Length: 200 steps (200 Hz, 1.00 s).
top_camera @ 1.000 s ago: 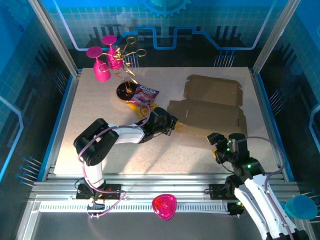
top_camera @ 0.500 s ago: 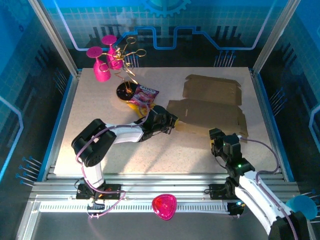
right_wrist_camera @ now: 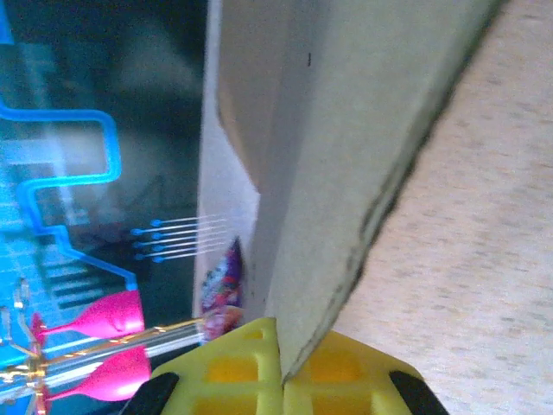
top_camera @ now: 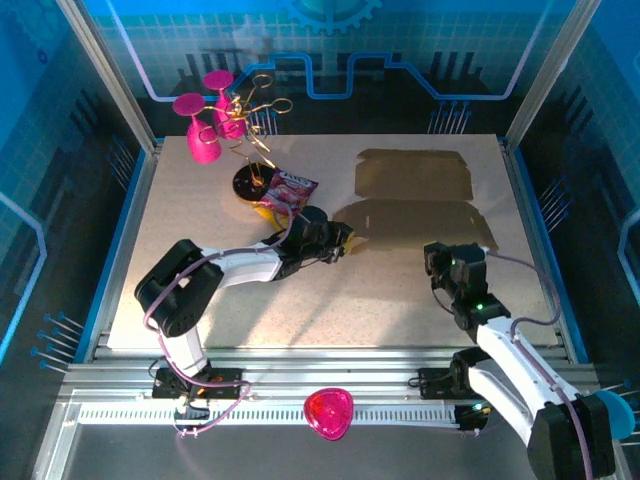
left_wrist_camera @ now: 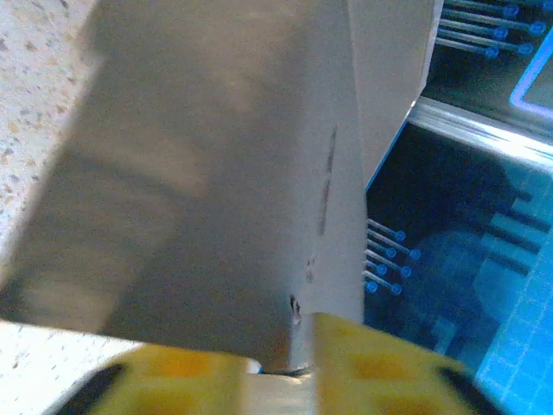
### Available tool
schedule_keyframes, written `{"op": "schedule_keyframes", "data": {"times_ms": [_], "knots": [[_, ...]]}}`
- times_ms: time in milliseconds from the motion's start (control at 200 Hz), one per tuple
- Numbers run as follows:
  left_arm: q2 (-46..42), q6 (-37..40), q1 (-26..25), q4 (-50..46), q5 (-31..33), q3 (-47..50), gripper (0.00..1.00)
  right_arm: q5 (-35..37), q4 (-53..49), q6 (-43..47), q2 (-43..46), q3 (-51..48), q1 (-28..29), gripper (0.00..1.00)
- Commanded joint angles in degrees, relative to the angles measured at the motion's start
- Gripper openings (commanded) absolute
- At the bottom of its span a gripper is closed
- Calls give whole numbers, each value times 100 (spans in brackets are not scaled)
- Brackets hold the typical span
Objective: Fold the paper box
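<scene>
The paper box (top_camera: 415, 195) is a brown cardboard sheet at the table's middle right, its near panel raised off the table and in shadow. My left gripper (top_camera: 342, 238) is partly open around the box's near-left corner. In the left wrist view, cardboard (left_wrist_camera: 225, 173) stands between the yellow fingers (left_wrist_camera: 380, 363) of the left gripper (left_wrist_camera: 302, 327). My right gripper (top_camera: 437, 255) is shut on the box's near edge, towards its right end. In the right wrist view, the cardboard edge (right_wrist_camera: 346, 173) runs into the closed yellow jaws of the right gripper (right_wrist_camera: 281, 363).
A purple-yellow snack packet (top_camera: 287, 190) lies just left of the box, also seen in the right wrist view (right_wrist_camera: 220, 290). Pink glasses (top_camera: 205, 125) and a black disc (top_camera: 250, 182) sit at the back left. A pink object (top_camera: 328, 412) rests on the front rail.
The right gripper moved forward to the box's near edge and shut on it. The box's near panel has risen off the table and the sheet shifted slightly left.
</scene>
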<state>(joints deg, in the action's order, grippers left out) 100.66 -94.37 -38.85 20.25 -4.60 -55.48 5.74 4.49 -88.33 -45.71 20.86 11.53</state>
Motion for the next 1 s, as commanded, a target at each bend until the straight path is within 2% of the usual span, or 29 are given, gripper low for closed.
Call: {"op": "schedule_keyframes", "data": {"times_ms": [0,80,260,495,675,781,916,996], "knots": [[-706,895,177,-690,-390,-627,54,122,-949,370,-91,1005,-110,0],[-1222,1623,300,-1734,-213,-1012,66,48,-1711,575,-368,1928,-188,0],[-2146,2539,723,-3180,182,-1511,67,-46,-3091,698,-1144,3945,-247,0],[-2789,3279,1111,-4149,577,-1974,65,-175,-4285,531,-1863,6068,-243,0],[-3120,3541,1333,-4500,749,-2058,62,-329,-4589,123,-1986,7105,-213,0],[-3317,3600,1432,-4663,848,-2034,62,-601,-4773,-437,-2180,7628,-210,0],[-3504,3640,1471,-4971,900,-1977,61,-1157,-5202,-1328,-2886,8432,-169,0],[-3619,3619,1481,-5086,899,-1853,60,-1156,-5294,-1400,-3477,8837,-148,0]]}}
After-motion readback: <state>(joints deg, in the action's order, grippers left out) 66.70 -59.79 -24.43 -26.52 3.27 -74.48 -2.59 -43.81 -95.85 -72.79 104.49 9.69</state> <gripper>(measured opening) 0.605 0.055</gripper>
